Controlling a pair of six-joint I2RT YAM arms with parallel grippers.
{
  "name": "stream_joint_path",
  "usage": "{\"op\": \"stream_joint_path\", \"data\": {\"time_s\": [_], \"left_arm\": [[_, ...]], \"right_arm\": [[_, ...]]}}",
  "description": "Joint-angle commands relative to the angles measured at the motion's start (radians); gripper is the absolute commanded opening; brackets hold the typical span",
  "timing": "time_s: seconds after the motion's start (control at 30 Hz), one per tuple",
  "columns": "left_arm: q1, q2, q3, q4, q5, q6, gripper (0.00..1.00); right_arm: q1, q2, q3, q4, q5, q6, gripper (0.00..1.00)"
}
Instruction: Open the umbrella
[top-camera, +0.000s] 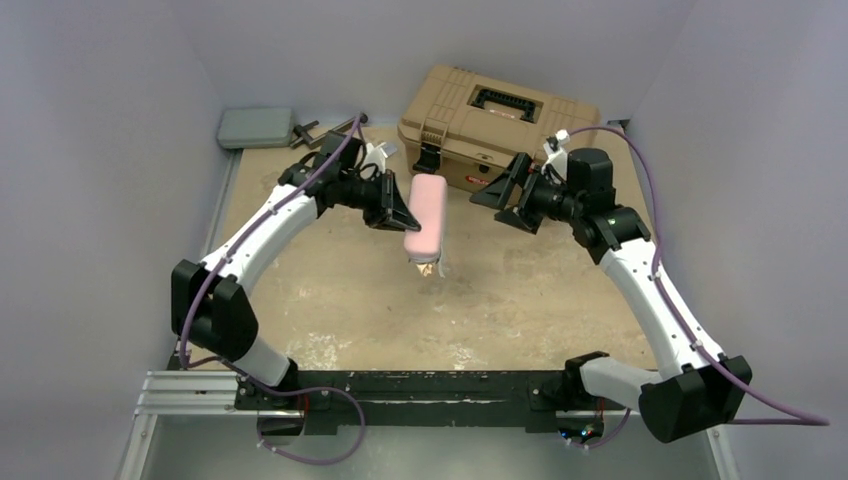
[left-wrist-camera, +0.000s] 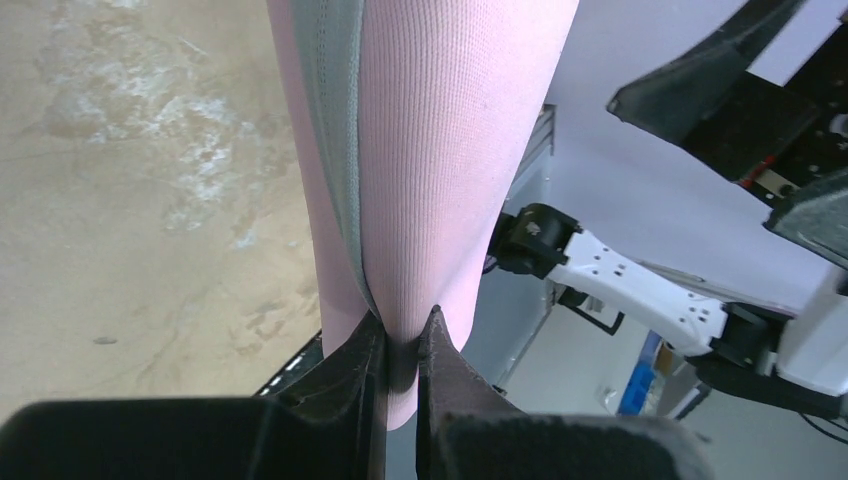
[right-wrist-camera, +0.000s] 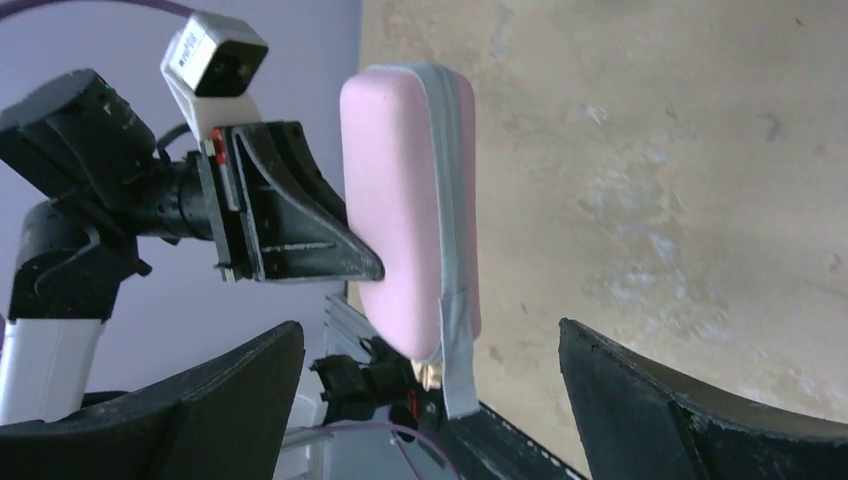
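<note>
My left gripper (top-camera: 408, 222) is shut on a pink oblong pouch (top-camera: 426, 215) with a grey strip and holds it upright above the table. In the left wrist view the jaws (left-wrist-camera: 405, 328) pinch the pouch (left-wrist-camera: 440, 150) at its edge. A small cream-tan tip (top-camera: 428, 268) pokes out of the pouch's lower end and also shows in the right wrist view (right-wrist-camera: 430, 374). The rest of the umbrella is hidden. My right gripper (top-camera: 487, 210) is open and empty to the right of the pouch, facing it; the pouch (right-wrist-camera: 400, 220) shows ahead between its fingers (right-wrist-camera: 640, 400).
A tan hard toolbox (top-camera: 500, 125) with a black handle stands at the back, just behind the right gripper. A grey flat pad (top-camera: 255, 127) and small metal tools (top-camera: 312, 134) lie at the back left. Grey walls close in the sandy tabletop (top-camera: 400, 310) on both sides.
</note>
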Motion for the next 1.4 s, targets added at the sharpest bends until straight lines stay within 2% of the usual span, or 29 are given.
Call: {"op": "stream_joint_path", "data": {"time_s": [0.0,0.43,0.73,0.8,0.9,0.93,1.0,1.07,1.1,1.13,1.23,1.27,1.37], "left_arm": [[-0.001,-0.083,0.053,0.099,0.100,-0.161,0.00],[-0.001,-0.179,0.106,0.277,0.127,-0.411,0.00],[-0.001,-0.195,0.127,0.339,0.153,-0.478,0.00],[-0.001,-0.194,0.129,0.345,0.155,-0.483,0.00],[-0.001,-0.192,0.124,0.359,0.155,-0.495,0.00],[-0.001,-0.191,0.124,0.373,0.157,-0.502,0.00],[-0.001,-0.190,0.129,0.382,0.155,-0.509,0.02],[-0.001,-0.190,0.136,0.379,0.147,-0.508,0.09],[-0.001,-0.190,0.136,0.376,0.143,-0.510,0.15],[-0.001,-0.191,0.136,0.375,0.140,-0.511,0.29],[-0.001,-0.202,0.135,0.351,0.128,-0.489,0.68],[0.000,-0.207,0.140,0.329,0.120,-0.469,0.76],[0.011,-0.209,0.178,0.184,0.082,-0.369,0.88]], "right_arm": [[0.029,0.014,0.049,0.212,-0.040,0.062,0.96],[0.184,0.148,0.159,0.294,0.009,0.080,0.94],[0.195,0.146,0.146,0.336,-0.014,0.102,0.93],[0.199,0.149,0.140,0.368,-0.027,0.123,0.88],[0.205,0.161,0.140,0.408,-0.055,0.159,0.75],[0.207,0.165,0.141,0.418,-0.064,0.168,0.70],[0.210,0.169,0.145,0.424,-0.073,0.178,0.55],[0.211,0.170,0.146,0.415,-0.078,0.182,0.34],[0.211,0.169,0.147,0.406,-0.080,0.183,0.27],[0.211,0.168,0.148,0.398,-0.081,0.183,0.23],[0.210,0.157,0.150,0.379,-0.078,0.192,0.17],[0.210,0.152,0.152,0.375,-0.076,0.196,0.16],[0.209,0.138,0.158,0.364,-0.086,0.216,0.16]]}}
